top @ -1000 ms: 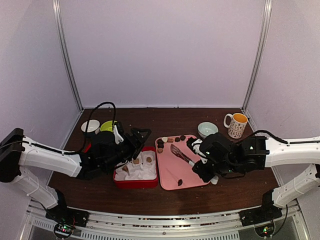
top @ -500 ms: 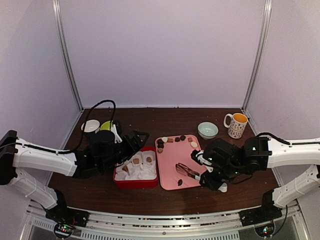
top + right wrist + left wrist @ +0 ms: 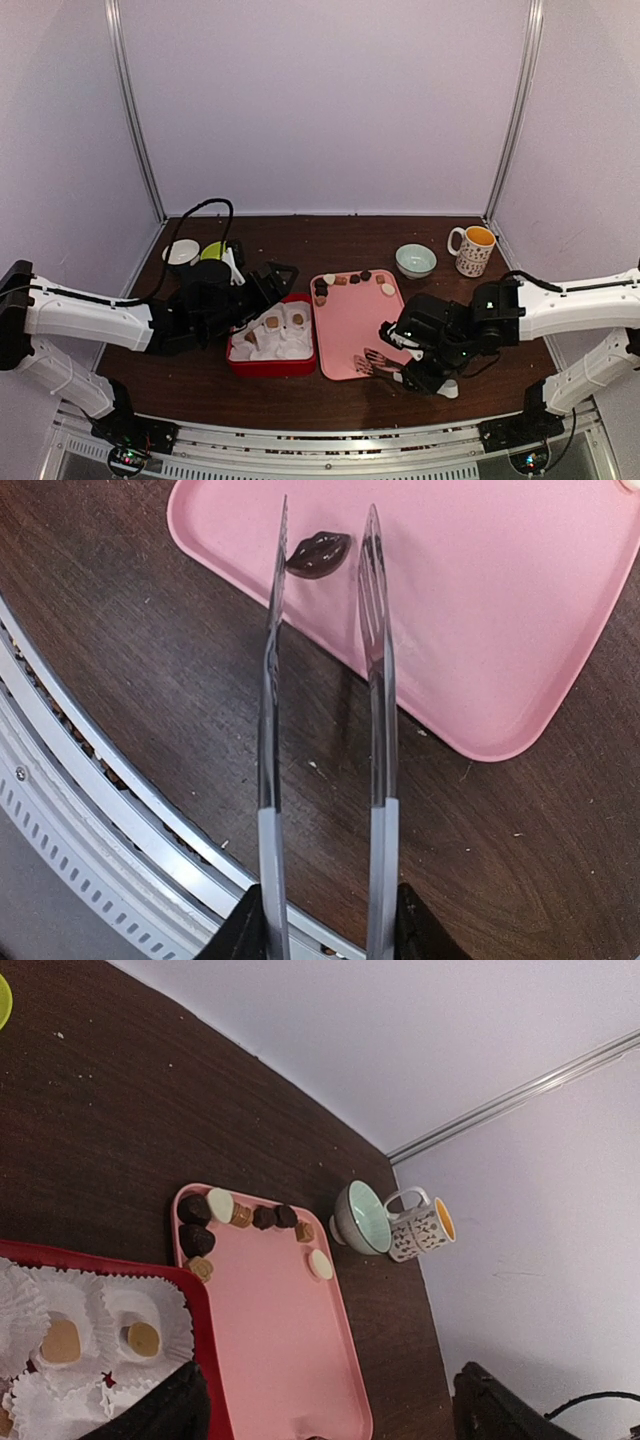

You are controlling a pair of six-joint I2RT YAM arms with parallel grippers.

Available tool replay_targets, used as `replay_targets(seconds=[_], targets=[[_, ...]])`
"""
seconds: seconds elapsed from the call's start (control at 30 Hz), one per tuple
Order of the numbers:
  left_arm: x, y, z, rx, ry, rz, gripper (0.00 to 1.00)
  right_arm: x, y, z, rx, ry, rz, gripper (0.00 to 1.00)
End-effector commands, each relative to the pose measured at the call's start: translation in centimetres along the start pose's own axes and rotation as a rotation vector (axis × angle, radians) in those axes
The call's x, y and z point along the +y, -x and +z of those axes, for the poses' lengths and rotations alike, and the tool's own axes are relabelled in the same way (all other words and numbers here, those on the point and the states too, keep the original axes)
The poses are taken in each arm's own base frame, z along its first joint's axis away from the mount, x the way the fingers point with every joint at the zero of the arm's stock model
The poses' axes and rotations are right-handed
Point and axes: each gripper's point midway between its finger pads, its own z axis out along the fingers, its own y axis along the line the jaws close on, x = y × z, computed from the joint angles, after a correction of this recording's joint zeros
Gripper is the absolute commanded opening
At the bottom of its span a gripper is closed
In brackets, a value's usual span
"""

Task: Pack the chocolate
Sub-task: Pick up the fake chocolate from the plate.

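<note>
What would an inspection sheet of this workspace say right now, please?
Surface: dark wooden table.
Job's things: chocolates in a row along the pink tray's far edge; one dark piece on the tray between the tongs' tips; some in the red box.
Clutter: mug, pale-green bowl, white bowl, yellow-green bowl at the back.
Grippers: left gripper open, empty; right gripper holds the tongs.
Cables: black cable loops over the left arm.
Surroundings: plain walls, metal posts.

The left wrist view crops the red box [image 3: 110,1264] at left and bottom — of the left gripper [image 3: 330,1405] only dark tips show. From above, the chocolate [image 3: 318,552] at the tips of the tongs [image 3: 377,360] is too small to discern.
</note>
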Motion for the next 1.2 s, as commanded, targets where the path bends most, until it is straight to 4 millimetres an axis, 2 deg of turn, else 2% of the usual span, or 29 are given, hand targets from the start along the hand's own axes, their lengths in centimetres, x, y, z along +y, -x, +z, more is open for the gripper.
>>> replay_targets(seconds=[0.0, 0.27, 0.57, 1.17], targets=[[-1.6, 1.3, -0.2, -0.038, -0.035, 0.007, 0.86, 0.3, 0.7, -0.4, -0.007, -0.018, 0.004, 0.37], [-1.4, 1.6, -0.6, -0.048, -0.031, 0.015, 0.86, 0.8, 1.8, -0.6, -0.011, -0.035, -0.005, 0.38], [-1.3, 1.9, -0.9, -0.06, -0.027, 0.024, 0.86, -0.1, 1.4, 0.0, 0.051, -0.166, -0.066, 0.36], [-1.5, 2.0, -1.0, -0.063, -0.032, 0.028, 0.87, -0.8, 1.7, -0.3, 0.069, -0.275, -0.117, 0.22]])
